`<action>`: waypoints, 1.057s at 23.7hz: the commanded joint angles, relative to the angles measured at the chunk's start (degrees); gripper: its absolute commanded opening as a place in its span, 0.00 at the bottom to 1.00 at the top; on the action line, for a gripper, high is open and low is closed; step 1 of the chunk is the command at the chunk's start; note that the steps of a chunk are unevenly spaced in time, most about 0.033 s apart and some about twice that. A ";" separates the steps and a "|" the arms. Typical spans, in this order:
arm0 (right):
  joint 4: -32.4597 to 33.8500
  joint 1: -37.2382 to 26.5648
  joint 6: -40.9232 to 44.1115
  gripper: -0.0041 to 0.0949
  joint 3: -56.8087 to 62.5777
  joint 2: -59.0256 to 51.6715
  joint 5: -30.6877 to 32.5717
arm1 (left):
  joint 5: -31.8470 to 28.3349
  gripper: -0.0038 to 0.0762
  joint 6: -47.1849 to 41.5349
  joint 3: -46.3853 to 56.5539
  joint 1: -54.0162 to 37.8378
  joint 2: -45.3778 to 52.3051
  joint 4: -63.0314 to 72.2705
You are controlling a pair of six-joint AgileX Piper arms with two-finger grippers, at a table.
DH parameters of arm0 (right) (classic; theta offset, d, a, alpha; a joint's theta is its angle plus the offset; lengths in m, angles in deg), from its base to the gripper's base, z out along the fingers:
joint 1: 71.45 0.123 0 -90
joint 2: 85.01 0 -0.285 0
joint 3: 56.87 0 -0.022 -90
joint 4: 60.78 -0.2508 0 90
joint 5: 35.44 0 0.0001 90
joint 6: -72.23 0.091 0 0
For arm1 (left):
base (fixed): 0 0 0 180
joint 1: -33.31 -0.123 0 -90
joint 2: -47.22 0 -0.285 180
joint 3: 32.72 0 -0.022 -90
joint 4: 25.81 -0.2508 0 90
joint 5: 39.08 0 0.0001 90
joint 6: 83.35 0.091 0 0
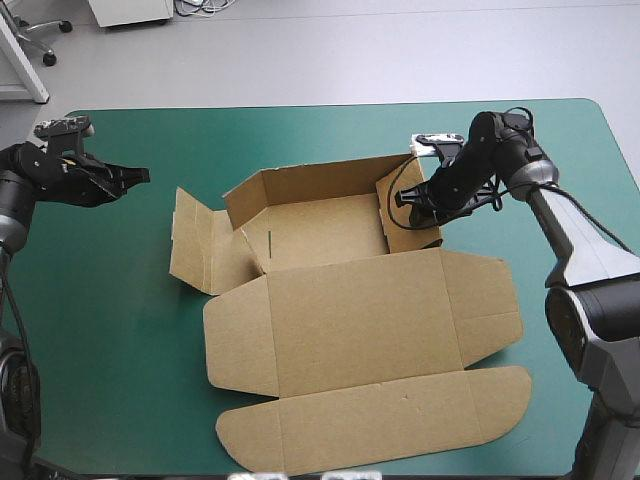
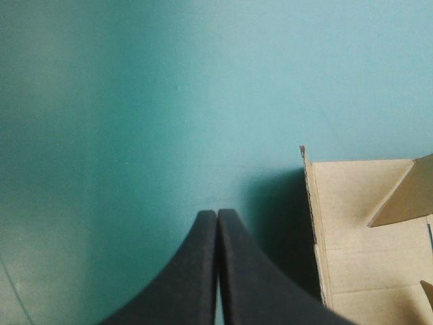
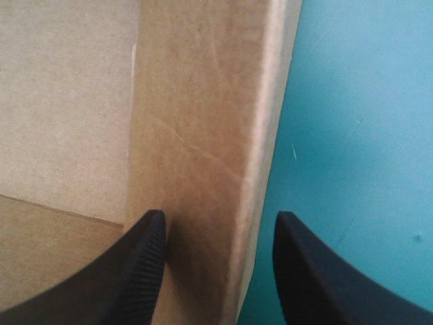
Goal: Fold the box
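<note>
Board fills the middle of the bench (image 1: 110, 320). The brown box (image 1: 330, 235) stands half raised on the teal-green cover, with its far wall (image 1: 310, 182) and the wall nearest the right hand (image 3: 218, 215) upright. Its lid (image 1: 370, 320) lies flat toward the bench's near edge.

The right hand is open and straddles that upright side wall (image 3: 203, 122). One black finger (image 3: 135, 264) sits inside the box over its floor, and the other is outside over bare cover. The wall's top edge runs ahead between them. Whether either finger touches the board cannot be told.

The left hand (image 2: 216, 212) is closed, its fingers pressed together in a point, holding nothing, over bare cover. The box's loose side flap (image 1: 200, 250) lies ahead of it and off to one side, clear of the fingertips.
</note>
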 commanded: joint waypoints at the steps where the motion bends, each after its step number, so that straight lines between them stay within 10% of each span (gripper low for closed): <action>1: -1.22 -0.21 -0.95 0.51 -1.15 -1.70 0.00 | -1.85 0.03 0.11 -1.50 0.06 2.49 1.48; 4: -1.22 -0.21 -1.08 0.45 -1.15 -1.24 -0.23 | -1.85 0.03 0.11 -1.50 0.06 2.49 1.48; 8: -1.09 -0.21 -2.67 0.01 -1.15 -1.15 0.15 | -1.85 0.03 0.11 -1.50 0.06 2.49 1.48; 25: -11.99 -12.17 -6.37 0.01 -5.29 -14.30 0.57 | 0.06 0.03 0.11 -4.06 0.06 2.86 1.68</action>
